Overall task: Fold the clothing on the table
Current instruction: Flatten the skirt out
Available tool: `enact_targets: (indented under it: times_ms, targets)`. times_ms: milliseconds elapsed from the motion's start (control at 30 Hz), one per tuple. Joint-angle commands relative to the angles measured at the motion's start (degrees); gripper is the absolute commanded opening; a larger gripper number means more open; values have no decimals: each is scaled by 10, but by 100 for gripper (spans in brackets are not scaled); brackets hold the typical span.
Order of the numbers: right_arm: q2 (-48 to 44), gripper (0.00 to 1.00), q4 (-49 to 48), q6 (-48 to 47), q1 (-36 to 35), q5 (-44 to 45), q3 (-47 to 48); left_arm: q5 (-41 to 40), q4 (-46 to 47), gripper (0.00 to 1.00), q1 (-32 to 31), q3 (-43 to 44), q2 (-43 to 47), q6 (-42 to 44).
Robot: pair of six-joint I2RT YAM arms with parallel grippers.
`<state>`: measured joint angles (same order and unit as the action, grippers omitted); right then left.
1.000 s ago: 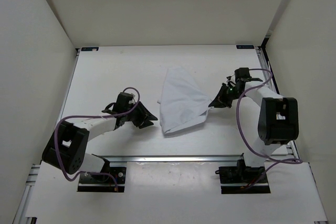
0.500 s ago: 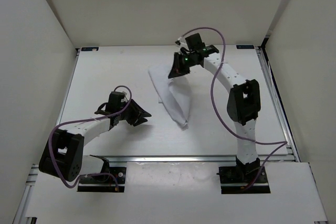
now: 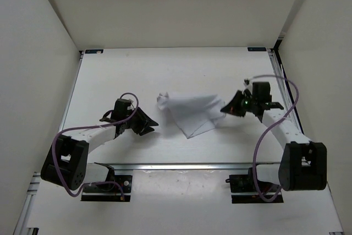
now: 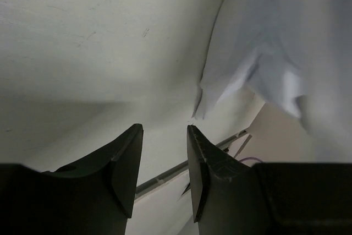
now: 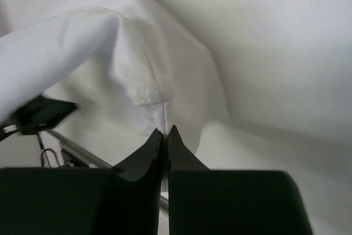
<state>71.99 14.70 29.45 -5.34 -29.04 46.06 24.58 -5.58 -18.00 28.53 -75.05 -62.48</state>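
The clothing, a small limp white piece of fabric, hangs and drapes over the middle of the table. My right gripper is shut on its right corner and holds that corner up; in the right wrist view the hemmed edge of the clothing runs into the gripper, whose jaws are pressed together. My left gripper is open just left of the fabric and holds nothing. In the left wrist view the open gripper points at a dangling corner of the clothing ahead.
Silver aluminium rails edge the table's near side, and the arm bases sit behind them. Off-white enclosure walls rise on the left, right and far sides. A purple cable loops beside the right arm.
The right gripper swung with the clothing from the table's right side to the far middle, then back to the right, dragging the fabric. The left gripper stayed open and shifted only slightly.
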Motion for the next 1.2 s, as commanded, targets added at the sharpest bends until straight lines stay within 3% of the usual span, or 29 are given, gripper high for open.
enact_targets:
  times_ms: [0, 133, 233, 367, 400, 433, 467, 600, 767, 967, 1067, 1167]
  targets:
    - [-2, 0, 93, 11, 28, 82, -83, -2, 15, 49, -7, 2, 0, 5]
    - [-43, 0, 190, 10, -6, 207, -100, 2, 19, 49, -21, 4, -3, -9]
    - [-72, 0, 205, 21, 6, 221, -108, 7, 43, 49, -60, 7, -7, -24]
    - [-45, 0, 241, -2, -15, 236, -71, 6, 38, 49, -71, 26, -25, -19]
    - [-32, 5, 255, -11, -51, 248, -54, 7, 42, 49, -70, 28, -25, -16]
    - [-23, 26, 279, -14, -89, 284, -45, 12, 46, 50, -68, 25, -25, -17]
    - [-21, 38, 308, -10, -109, 341, -35, 13, 50, 50, -66, 18, -19, -20]
    - [-26, 52, 364, 5, -237, 495, 16, 19, 49, 50, -43, 2, -10, -13]
    - [10, 56, 318, -71, -260, 430, 104, 3, 15, 50, -21, 16, 4, 14]
    - [104, 58, 309, -188, -382, 501, 202, -3, -6, 50, -8, 12, 22, 32]
    - [139, 58, 292, -229, -397, 493, 232, 2, -12, 50, 3, 5, 30, 35]
    - [168, 57, 316, -223, -385, 558, 268, 3, -22, 50, 10, 9, 35, 42]
